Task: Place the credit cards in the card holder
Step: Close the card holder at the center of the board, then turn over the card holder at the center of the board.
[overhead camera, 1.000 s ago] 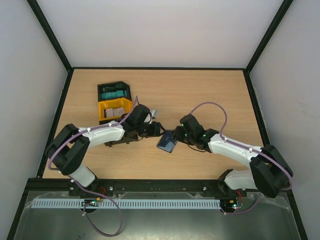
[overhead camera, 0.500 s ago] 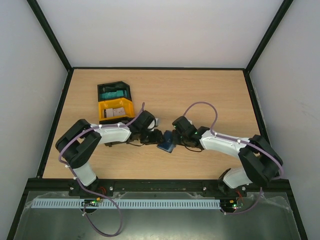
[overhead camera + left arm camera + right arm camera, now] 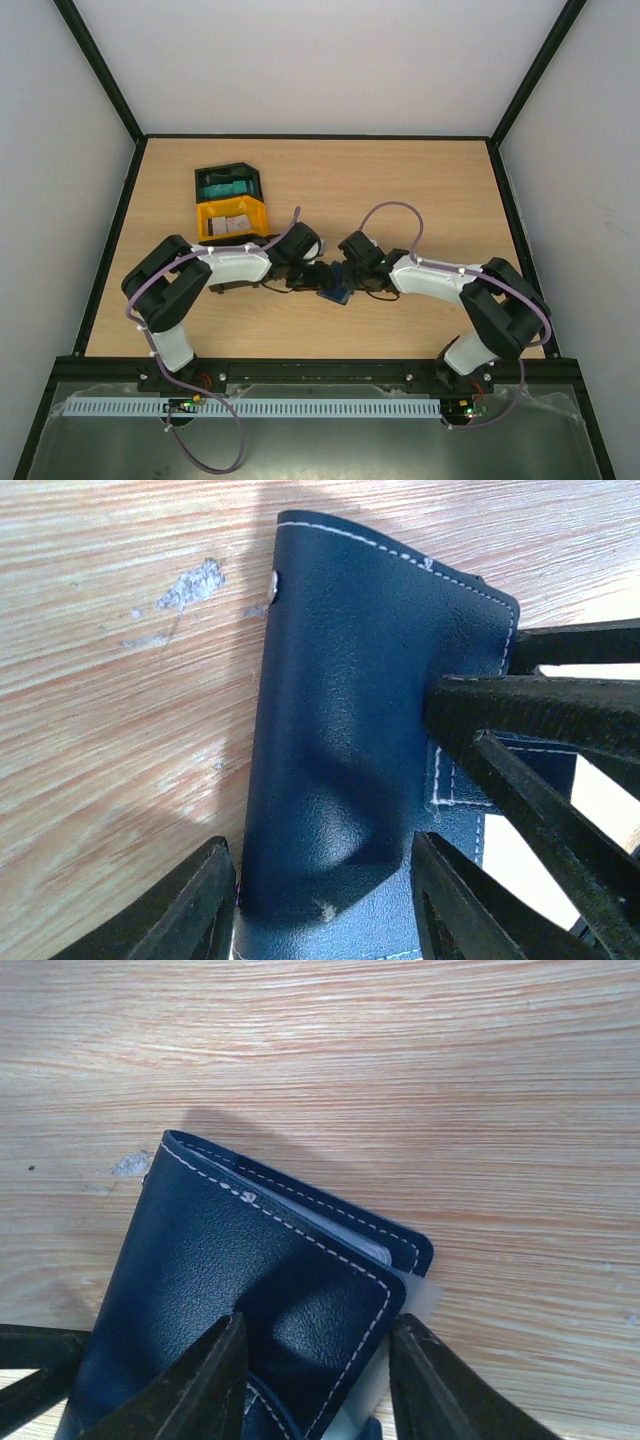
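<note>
**A:** So, where does the card holder (image 3: 350, 710) sit?

**B:** It sits on the table (image 3: 450, 1060), to the right of the yellow tray (image 3: 206, 222) and nearer the arm bases. Both grippers meet on it there.

**A:** And the fingers?

**B:** The left gripper (image 3: 325, 900) is part-open around the navy cover, one finger by the folded edge and the other over the cover's face. The right gripper (image 3: 315, 1360) straddles the stitched corner with its fingers part-spread. I cannot tell whether they press or only flank it.

**A:** What is the step, as you judge it?

**B:** Opening the holder, I think. The covers are slightly parted, and a pale edge (image 3: 385, 1253) shows between them. I cannot say whether that is a card.

**A:** How should it be done well?

**B:** One gripper should pin the lower cover flat while the other lifts only the top cover, slowly. If both pull, the whole holder comes off the wood. It should open wide enough to leave the pocket mouth clear before anything goes back to the yellow tray for the cards (image 3: 232, 224).

**A:** How are the arms posed?

**B:** The left arm (image 3: 235, 265) has its elbow folded below the yellow tray and its forearm running right. The right arm (image 3: 430, 280) mirrors it from the far side. Both wrists are low and the tips nearly touch.
</note>
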`<state>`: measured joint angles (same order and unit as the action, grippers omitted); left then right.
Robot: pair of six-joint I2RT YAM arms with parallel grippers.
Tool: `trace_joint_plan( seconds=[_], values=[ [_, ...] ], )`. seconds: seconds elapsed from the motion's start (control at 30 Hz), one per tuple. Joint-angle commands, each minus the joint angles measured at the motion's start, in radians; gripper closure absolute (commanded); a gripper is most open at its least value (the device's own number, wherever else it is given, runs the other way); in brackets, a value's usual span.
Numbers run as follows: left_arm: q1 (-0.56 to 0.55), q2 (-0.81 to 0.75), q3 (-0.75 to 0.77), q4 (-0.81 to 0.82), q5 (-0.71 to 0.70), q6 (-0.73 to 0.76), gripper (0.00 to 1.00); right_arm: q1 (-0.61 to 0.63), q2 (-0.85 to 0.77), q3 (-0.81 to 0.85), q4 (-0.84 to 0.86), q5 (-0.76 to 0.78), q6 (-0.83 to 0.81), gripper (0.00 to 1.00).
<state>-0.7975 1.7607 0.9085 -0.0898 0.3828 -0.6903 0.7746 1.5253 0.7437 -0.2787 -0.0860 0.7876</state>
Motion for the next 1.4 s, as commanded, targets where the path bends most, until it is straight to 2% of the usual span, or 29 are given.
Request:
trace_joint_plan(
  seconds=[0.0, 0.33, 0.57, 0.8, 1.13, 1.37],
  values=[
    [0.017, 0.038, 0.029, -0.074, 0.001, 0.033, 0.50, -0.003, 0.052, -0.026, -0.046, 0.008, -0.046, 0.63],
    [0.105, 0.063, 0.003, -0.114, 0.099, 0.011, 0.47, -0.062, 0.083, -0.085, 0.155, -0.224, -0.130, 0.70],
    [0.136, 0.107, -0.059, 0.000, 0.202, -0.076, 0.51, -0.089, 0.111, -0.117, 0.267, -0.329, -0.129, 0.71],
    [0.152, 0.104, -0.099, 0.170, 0.237, -0.178, 0.58, -0.096, 0.111, -0.184, 0.402, -0.422, -0.067, 0.72],
    [0.156, 0.052, -0.135, 0.208, 0.192, -0.177, 0.52, -0.121, 0.107, -0.257, 0.548, -0.457, 0.044, 0.85],
    [0.155, 0.058, -0.170, 0.330, 0.280, -0.255, 0.53, -0.147, 0.125, -0.301, 0.668, -0.526, 0.098, 0.89]
  ],
)
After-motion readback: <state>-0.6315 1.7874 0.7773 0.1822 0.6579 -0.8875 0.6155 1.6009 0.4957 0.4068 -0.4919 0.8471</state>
